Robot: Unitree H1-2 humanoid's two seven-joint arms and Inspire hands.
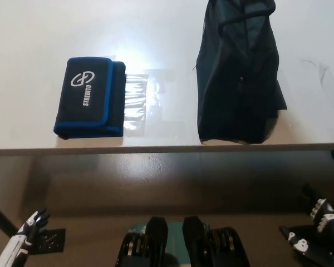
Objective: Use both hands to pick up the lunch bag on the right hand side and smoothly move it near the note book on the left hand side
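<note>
The left hand [29, 229] sits low at the lower left corner of the view, below the front edge of the tabletop [33, 67] and well clear of everything on it. Its white forearm rises toward dark fingertips that point up and slightly right; they hold nothing, but whether they are spread or drawn together cannot be told from this angle. The right hand [317, 219] shows at the lower right, also below the tabletop's front edge, black with white patches. It touches nothing, and its fingers are too dark and cut off by the frame to say whether they are apart or closed.

Taking the lunch bag [238, 72] as the landmark: it is a black, soft-sided bag standing on the right part of the white tabletop, its top running out of the upper edge of the view and its base close to the front edge. The right hand lies below it and a little to its right; the left hand lies far down and to its left.

Left of the bag, apart from it, lies the note book [89, 97], flat, with a black cover edged in blue and a white logo. Between the two sits a bright glare patch [138, 97] on the tabletop, just beside the note book's right edge.
</note>
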